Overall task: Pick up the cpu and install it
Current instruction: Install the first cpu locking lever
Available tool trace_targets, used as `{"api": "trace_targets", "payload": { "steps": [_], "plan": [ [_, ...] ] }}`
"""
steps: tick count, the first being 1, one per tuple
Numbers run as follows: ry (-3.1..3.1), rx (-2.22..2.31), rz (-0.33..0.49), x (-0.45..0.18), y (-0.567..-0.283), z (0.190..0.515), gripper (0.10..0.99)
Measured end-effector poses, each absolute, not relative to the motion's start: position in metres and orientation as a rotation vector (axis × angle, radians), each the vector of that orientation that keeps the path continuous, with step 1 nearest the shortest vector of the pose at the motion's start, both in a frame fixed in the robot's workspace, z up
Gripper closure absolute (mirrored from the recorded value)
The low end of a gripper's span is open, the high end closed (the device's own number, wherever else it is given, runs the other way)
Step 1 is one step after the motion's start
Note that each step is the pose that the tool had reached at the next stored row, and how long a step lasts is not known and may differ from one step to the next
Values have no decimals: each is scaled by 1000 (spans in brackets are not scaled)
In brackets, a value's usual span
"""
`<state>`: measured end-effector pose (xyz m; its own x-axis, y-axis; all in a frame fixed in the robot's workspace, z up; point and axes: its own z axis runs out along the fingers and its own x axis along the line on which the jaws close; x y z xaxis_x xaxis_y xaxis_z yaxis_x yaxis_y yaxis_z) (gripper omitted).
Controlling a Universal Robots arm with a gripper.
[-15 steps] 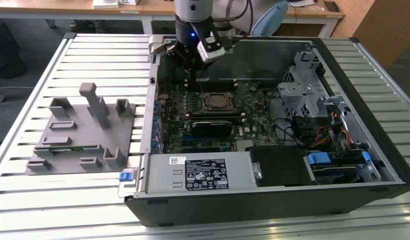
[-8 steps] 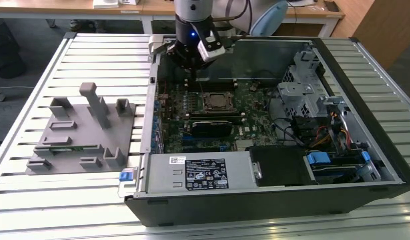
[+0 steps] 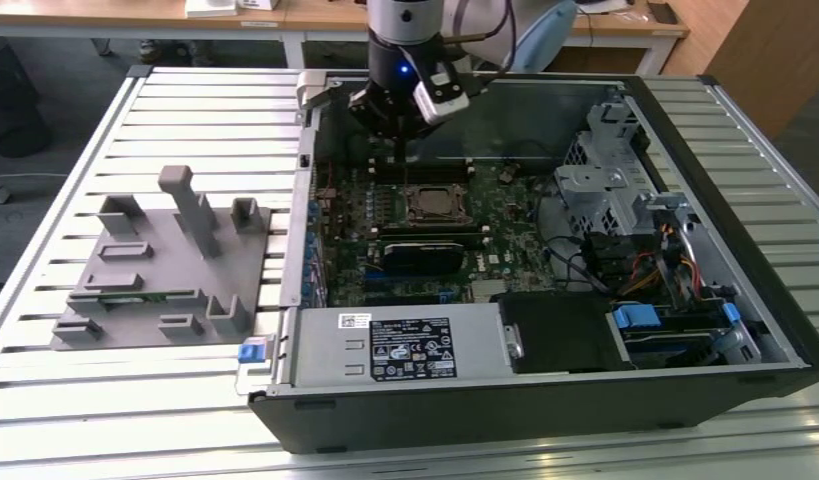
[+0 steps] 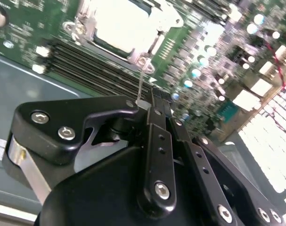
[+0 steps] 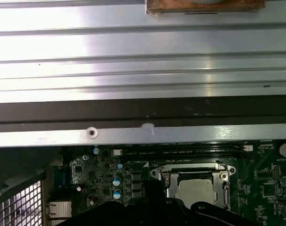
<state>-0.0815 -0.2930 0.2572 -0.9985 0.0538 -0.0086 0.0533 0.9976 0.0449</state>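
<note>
Exterior view, near to far: silver power supply (image 3: pixel 402 345) along the near edge of the open PC case (image 3: pixel 543 410), then motherboard (image 3: pixel 443 235), then arm descending from the far side, claw (image 3: pixel 398 135) pointing down just behind the socket (image 3: pixel 431 203). Claw state: shut on nothing, though linkage (image 4: pixel 157 141) blocks the tips in the second wrist view. Cpu (image 5: pixel 198 189) seated in the socket frame, silver top visible in both wrist views (image 4: pixel 121 26), memory slots (image 4: pixel 95 66) just beside it. Room tight: case rim (image 5: pixel 143 135) behind, drive cage (image 3: pixel 609 185) toward the exterior view's right. Grey fixture (image 3: pixel 162 270) on the slatted counter (image 3: pixel 62 200), well apart, toward the exterior view's left.
</note>
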Motion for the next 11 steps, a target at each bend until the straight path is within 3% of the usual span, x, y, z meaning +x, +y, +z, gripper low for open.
{"api": "trace_targets", "payload": {
  "steps": [8,11],
  "plan": [
    [3130,75,70,-59,-293,256,980],
    [3129,75,137,-59,-295,256,980]
  ]
}}
